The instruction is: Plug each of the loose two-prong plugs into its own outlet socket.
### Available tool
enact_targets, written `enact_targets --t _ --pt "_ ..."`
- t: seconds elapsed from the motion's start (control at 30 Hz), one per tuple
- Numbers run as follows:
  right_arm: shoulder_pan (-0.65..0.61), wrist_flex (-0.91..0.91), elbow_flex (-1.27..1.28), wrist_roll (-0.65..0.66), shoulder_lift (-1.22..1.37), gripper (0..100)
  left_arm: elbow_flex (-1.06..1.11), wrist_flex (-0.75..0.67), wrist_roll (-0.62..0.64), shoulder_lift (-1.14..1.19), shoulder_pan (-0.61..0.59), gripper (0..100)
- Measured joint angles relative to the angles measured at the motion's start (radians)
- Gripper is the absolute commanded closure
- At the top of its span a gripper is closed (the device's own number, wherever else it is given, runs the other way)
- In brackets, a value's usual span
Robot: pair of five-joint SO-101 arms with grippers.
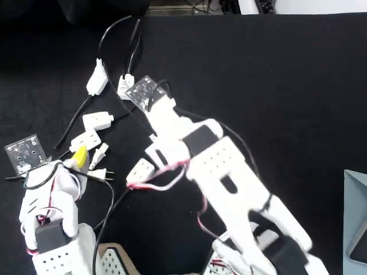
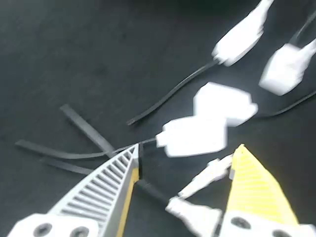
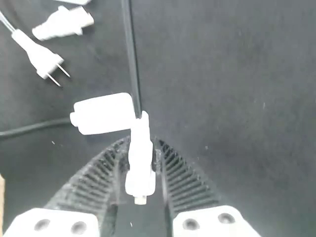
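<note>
My right gripper [image 3: 141, 148] is shut on a white two-prong plug [image 3: 140, 165] with a black cord running away from it. The plug's cord end is right beside a white outlet socket [image 3: 102, 114], which also lies at the table's middle [image 1: 140, 169]. My left gripper [image 2: 187, 149] is open, one finger white [image 2: 111, 185] and one yellow [image 2: 253, 187]. Two loose plugs [image 2: 195, 213] [image 2: 207, 176] lie between its fingers. Just beyond them sit two sockets [image 2: 193, 137] [image 2: 224, 102]. From above, the loose plugs [image 1: 100, 153] [image 1: 94, 173] lie beside the yellow finger [image 1: 80, 155].
Two more white cord ends [image 1: 96, 80] [image 1: 125, 86] lie at the back left with black cables looping off the table. The right arm [image 1: 229, 177] stretches across the centre. A grey box [image 1: 355, 217] stands at the right edge. Loose black cord ends [image 2: 84, 131] lie near the left gripper.
</note>
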Motion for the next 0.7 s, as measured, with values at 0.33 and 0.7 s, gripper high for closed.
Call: enact_targets --t 0.33,0.7 --pt "-0.087 -0.143 0.193 -0.115 -0.285 98.7 -0.021 -0.129 0.215 0.0 0.209 71" --pt "-0.176 -0.27 0.388 -0.158 -0.474 98.7 -0.104 -0.127 0.23 0.0 0.479 75"
